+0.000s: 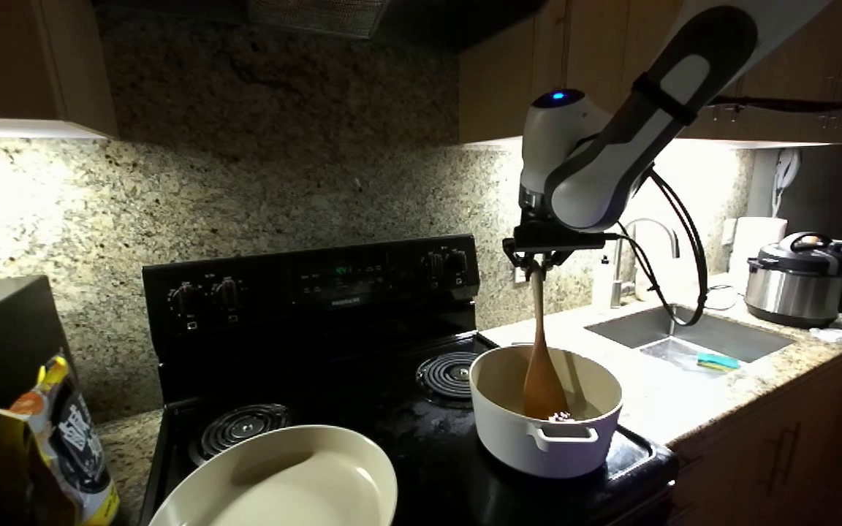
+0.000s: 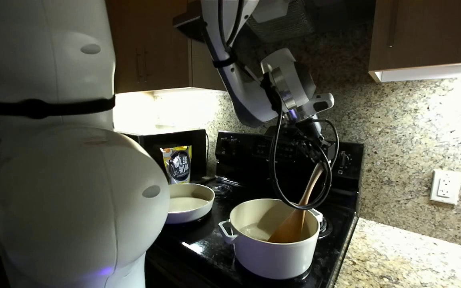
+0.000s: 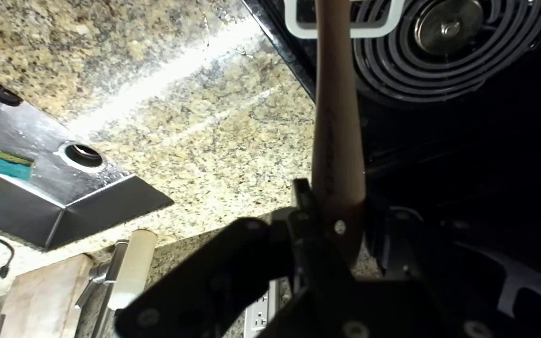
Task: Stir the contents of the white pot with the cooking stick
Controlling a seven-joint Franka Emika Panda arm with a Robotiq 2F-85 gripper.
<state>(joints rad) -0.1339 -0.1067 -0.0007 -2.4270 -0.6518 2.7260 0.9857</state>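
Observation:
The white pot (image 1: 501, 438) stands upright on the black stove; it also shows in an exterior view (image 2: 272, 260), and its side handle shows in the wrist view (image 3: 377, 32). The cooking stick (image 1: 544, 376) is a wooden spoon, tilted, with its broad end inside the pot (image 2: 292, 229). My gripper (image 1: 536, 264) is above the pot, shut on the top of the stick's handle, as the wrist view shows (image 3: 338, 141). Of the contents, a few small pale pinkish bits (image 1: 560, 417) show beside the spoon; the rest is hidden by the pot wall and spoon.
A wide shallow white pan (image 1: 297, 489) stands on the stove (image 1: 435, 467) beside the pot. A bag (image 1: 74, 438) stands by a dark box. A sink (image 1: 629, 332) and steel cooker (image 1: 794, 292) are on the counter. A cable loop hangs from my wrist.

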